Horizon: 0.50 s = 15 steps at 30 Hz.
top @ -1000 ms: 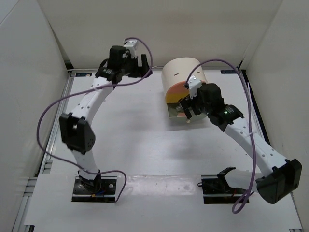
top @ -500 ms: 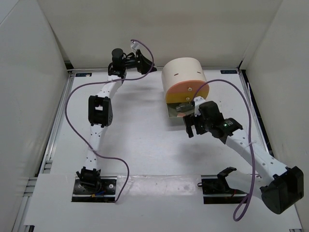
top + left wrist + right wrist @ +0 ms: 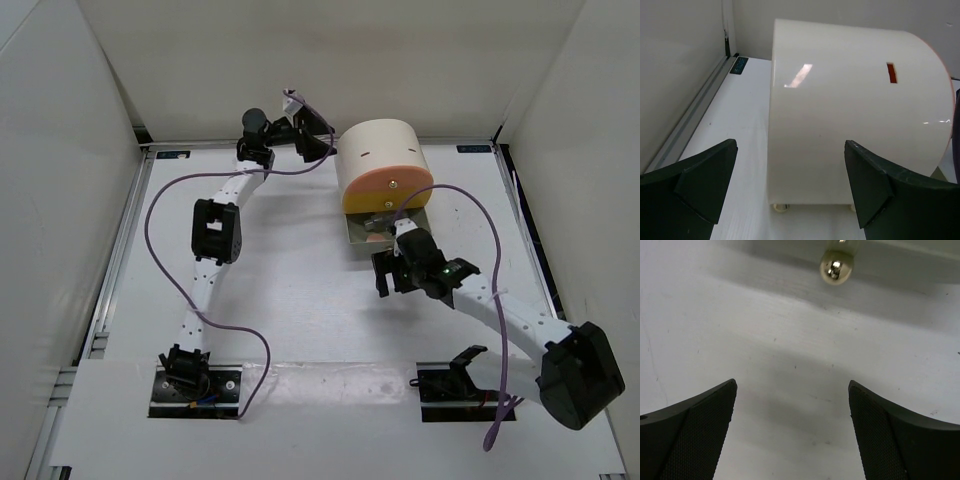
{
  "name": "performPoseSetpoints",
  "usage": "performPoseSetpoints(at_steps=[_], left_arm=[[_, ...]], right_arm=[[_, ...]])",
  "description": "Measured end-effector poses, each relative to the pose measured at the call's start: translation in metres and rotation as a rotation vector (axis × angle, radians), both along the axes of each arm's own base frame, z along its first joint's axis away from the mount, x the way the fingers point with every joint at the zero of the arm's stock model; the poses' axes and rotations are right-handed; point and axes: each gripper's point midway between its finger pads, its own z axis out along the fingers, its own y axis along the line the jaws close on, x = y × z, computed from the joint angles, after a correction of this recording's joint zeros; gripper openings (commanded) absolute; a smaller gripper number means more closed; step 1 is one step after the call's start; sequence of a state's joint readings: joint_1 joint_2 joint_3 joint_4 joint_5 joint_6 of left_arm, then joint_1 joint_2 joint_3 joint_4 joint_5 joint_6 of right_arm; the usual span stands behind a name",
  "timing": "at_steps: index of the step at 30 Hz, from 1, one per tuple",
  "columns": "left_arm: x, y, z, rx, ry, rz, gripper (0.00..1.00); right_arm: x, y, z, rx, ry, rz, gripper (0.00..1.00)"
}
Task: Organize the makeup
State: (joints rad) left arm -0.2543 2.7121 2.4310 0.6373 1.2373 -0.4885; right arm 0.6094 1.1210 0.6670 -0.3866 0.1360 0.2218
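Withdrawal of right pincer (image 3: 384, 277) is the main change.

Top view: a second ago the right pincer sat right at the open drawer (image 3: 352, 236) of the cream cylinder box (image 3: 378, 150). Now it lies back toward its own base with the drawer just ahead of it, fingers apart, carrying nothing. A peach item (image 3: 375, 238) rests in the drawer, beyond the fingertips; probably makeup, but too small to name. Left pincer (image 3: 312, 140) has swung in from further left and now sits just beside the box's far flank, fingers apart. Judgement: a drop into the drawer looks done, and the right arm is free for the next piece or for closing the drawer.

Left wrist view: left pincer (image 3: 790, 150) spread wide, the box's curved cream wall straight ahead, not touched. An orange slot (image 3: 891, 73) shows ahead and to the right. No makeup or drawer is seen here.

Right wrist view: right pincer (image 3: 791, 390) wide apart over bare table (image 3: 740, 330). The gold knob (image 3: 836, 267) lies ahead, slightly right; the drawer contents seen from above are hidden here
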Motion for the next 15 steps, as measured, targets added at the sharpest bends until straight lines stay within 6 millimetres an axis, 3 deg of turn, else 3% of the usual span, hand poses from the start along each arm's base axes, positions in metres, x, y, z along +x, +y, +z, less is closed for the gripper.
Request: performPoseSetpoints(at_steps=[2, 6, 9, 15], left_arm=[[-0.001, -0.006, 0.002, -0.012, -0.026, -0.002, 0.98], [-0.004, -0.016, 0.003, -0.036, -0.056, -0.005, 0.98], [-0.007, -0.021, -0.002, -0.046, -0.059, -0.014, 0.98], [-0.009, -0.022, -0.001, -0.056, -0.063, -0.021, 0.98]], right_arm=[[0.011, 0.002, -0.003, -0.003, -0.036, -0.039, 0.82], [0.038, 0.004, -0.004, -0.016, -0.127, -0.115, 0.71], [0.059, 0.003, -0.006, -0.043, -0.196, -0.155, 0.55], [0.088, -0.004, -0.017, -0.116, -0.269, -0.213, 0.33]])
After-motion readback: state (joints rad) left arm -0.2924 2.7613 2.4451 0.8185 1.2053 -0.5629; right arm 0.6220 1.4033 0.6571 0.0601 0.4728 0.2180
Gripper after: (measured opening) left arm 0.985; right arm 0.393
